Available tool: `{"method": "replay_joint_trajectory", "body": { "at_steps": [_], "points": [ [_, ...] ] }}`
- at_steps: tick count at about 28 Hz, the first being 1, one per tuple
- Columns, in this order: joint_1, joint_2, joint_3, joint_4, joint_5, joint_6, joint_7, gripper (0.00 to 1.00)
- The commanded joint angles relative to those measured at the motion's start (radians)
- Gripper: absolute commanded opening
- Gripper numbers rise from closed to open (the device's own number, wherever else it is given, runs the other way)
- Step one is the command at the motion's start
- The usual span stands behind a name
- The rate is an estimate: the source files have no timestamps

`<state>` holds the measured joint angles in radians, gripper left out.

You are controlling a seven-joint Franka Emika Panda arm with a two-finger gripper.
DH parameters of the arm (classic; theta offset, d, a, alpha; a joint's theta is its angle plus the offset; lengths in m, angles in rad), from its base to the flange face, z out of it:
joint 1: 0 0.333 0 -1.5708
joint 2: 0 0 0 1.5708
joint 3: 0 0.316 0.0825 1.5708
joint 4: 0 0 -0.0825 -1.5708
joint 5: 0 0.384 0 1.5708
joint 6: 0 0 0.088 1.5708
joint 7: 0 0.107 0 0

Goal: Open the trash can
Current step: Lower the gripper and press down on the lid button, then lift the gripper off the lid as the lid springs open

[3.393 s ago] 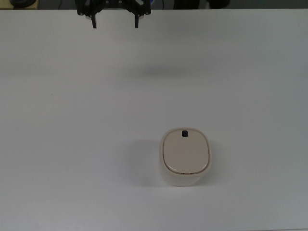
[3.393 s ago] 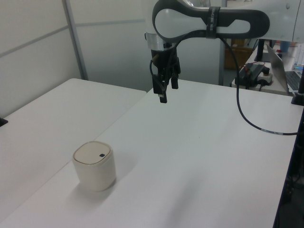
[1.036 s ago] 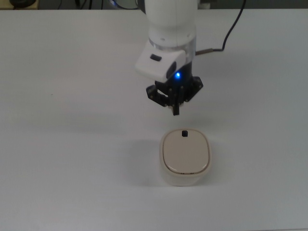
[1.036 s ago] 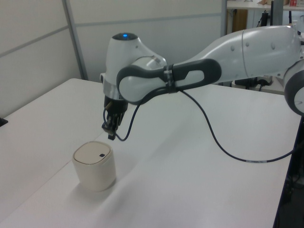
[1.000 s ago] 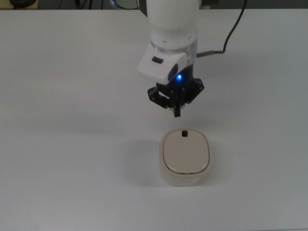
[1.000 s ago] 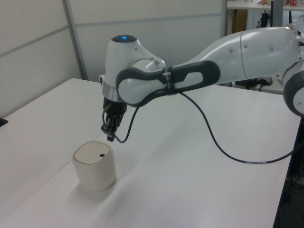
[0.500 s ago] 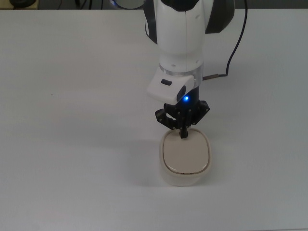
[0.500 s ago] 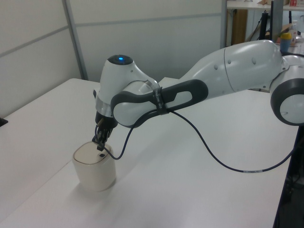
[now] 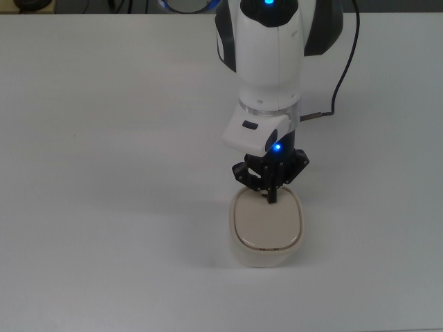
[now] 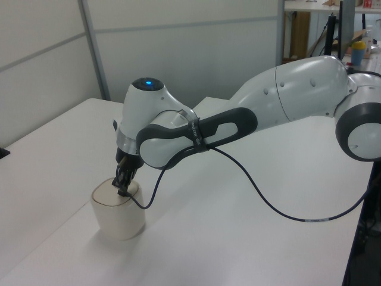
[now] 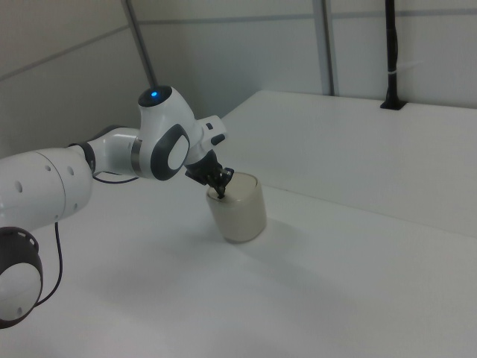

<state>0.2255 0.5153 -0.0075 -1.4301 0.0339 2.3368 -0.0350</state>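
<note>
The trash can (image 9: pixel 267 229) is a small cream-white bin with a flat beige lid, standing on the white table (image 9: pixel 104 173) in the lower middle of the top view. My gripper (image 9: pixel 271 198) is shut, its fingers pressed together into one point. That point rests on the lid's far rim, where it hides the black button. In the left view the gripper (image 10: pixel 123 189) points down onto the top of the trash can (image 10: pixel 119 215). The right view shows the same contact between gripper (image 11: pixel 221 194) and trash can (image 11: pixel 240 209). The lid lies flat and closed.
The white arm (image 9: pixel 266 62) reaches in from the top view's upper edge, trailing a black cable (image 9: pixel 340 79). A seam between two tabletops (image 10: pixel 71 211) runs beside the can in the left view. Wall panels (image 10: pixel 53 65) stand behind the table.
The gripper went from open at the far edge to shut, came toward the can, and lowered onto the lid's rim. It now covers the black button.
</note>
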Motion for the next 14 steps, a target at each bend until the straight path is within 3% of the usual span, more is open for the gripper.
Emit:
{"method": "replay_joint_trajectory", "body": {
  "at_steps": [1,14],
  "points": [
    [0.011,0.012,-0.008,-0.007,-0.035,0.024,0.027,0.0],
    [0.011,0.022,-0.008,-0.035,-0.028,0.015,0.029,0.0]
  ]
}}
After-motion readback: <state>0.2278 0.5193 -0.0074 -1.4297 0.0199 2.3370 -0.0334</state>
